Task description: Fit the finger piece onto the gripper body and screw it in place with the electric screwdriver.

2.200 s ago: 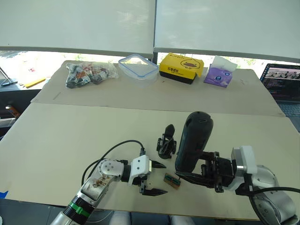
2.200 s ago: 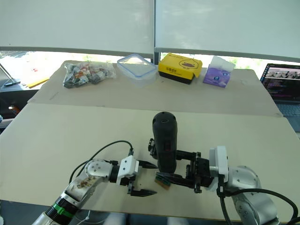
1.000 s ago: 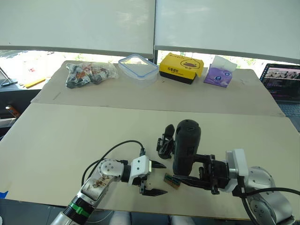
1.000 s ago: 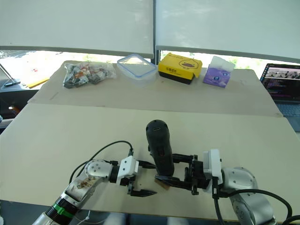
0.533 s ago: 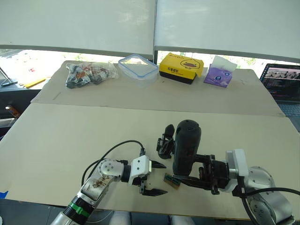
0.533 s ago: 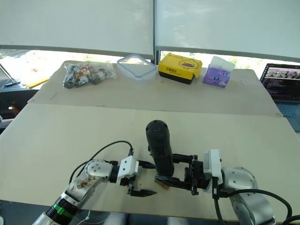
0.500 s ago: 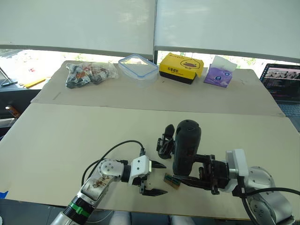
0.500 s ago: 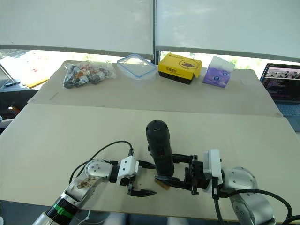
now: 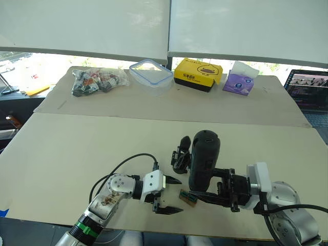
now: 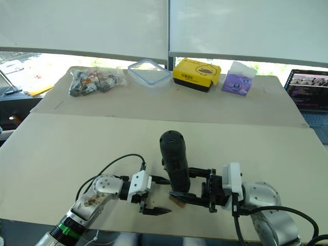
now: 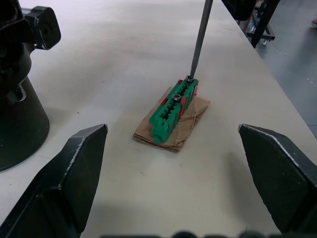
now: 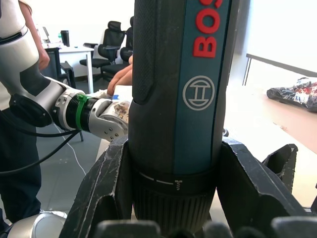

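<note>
Two black fingers of the right gripper [image 9: 218,188] are clamped around the lower collar of the electric screwdriver [image 9: 203,160], which is held upright near the front edge of the table [image 9: 77,148], a little right of its middle. Its thin metal bit [image 11: 198,38] is seen in the left wrist view pressed onto a screw head at one end of the small green block [image 11: 174,108], which lies on a scrap of brown card. The tool is judged rigid, top-heavy and fairly weighty for its slim shape, with a smooth casing that could slip or tip; a hold low on the ribbed collar, as now, is thought the surest, and the bit should be kept square to the screw so that it does not cam out. The left gripper [image 9: 168,196] is held wide and empty just beside the green block, on its left, with its fingers [image 11: 67,171] spread to either side of the block. The gripper body [image 9: 182,154] stands on the table just behind the screwdriver, toward the table's middle; it is judged stiff, light and easily toppled, best taken by its chunky base rather than by the pointed finger. Whether the finger piece is already fitted on it cannot be told.
</note>
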Available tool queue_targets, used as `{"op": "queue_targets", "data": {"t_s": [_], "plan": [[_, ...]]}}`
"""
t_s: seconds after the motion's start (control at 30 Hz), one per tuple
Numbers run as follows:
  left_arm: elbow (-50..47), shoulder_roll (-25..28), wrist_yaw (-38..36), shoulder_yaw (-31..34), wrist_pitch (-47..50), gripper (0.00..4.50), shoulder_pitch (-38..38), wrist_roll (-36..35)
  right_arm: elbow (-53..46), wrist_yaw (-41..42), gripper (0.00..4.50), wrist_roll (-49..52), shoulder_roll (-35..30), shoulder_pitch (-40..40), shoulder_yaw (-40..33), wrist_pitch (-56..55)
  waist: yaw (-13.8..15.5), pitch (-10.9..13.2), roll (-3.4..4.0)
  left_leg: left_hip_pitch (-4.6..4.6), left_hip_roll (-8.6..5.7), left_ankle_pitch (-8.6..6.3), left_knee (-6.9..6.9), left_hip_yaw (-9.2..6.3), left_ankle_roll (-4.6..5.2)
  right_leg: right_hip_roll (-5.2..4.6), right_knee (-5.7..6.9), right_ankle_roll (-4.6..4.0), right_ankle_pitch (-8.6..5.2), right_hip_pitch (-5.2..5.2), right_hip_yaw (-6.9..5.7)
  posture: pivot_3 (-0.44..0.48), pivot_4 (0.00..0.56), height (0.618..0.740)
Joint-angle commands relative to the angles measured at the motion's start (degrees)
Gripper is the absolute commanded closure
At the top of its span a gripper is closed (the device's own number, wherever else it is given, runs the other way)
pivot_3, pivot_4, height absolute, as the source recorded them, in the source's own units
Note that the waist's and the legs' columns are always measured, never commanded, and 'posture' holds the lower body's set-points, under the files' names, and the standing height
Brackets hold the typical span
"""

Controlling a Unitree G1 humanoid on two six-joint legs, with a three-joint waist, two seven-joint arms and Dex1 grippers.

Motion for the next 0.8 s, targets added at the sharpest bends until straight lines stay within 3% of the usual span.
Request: {"op": "queue_targets", "data": {"t_s": [0.03,0.8], "plan": [[0.48,-0.11,-0.22,-2.21,0.79,0.0,1.42,0.84,-1.31,0.24,2.54,0.75,0.46,-1.12,-0.6,-1.9,0.0,0.0,0.0,0.0,0.0,0.0,0.0,0.0,0.0,0.0,0.0,0.0,0.0,0.0,0.0,0.0,0.15,0.74],[0.21,-0.09,-0.05,-2.38,0.93,0.0,1.62,0.97,-1.39,1.04,2.54,0.93,0.12,0.19,-1.22,-1.56,-0.02,-0.01,0.0,0.0,0.0,0.0,0.0,0.0,0.0,0.0,0.0,0.0,0.0,0.0,0.0,0.0,0.15,0.74]]}}
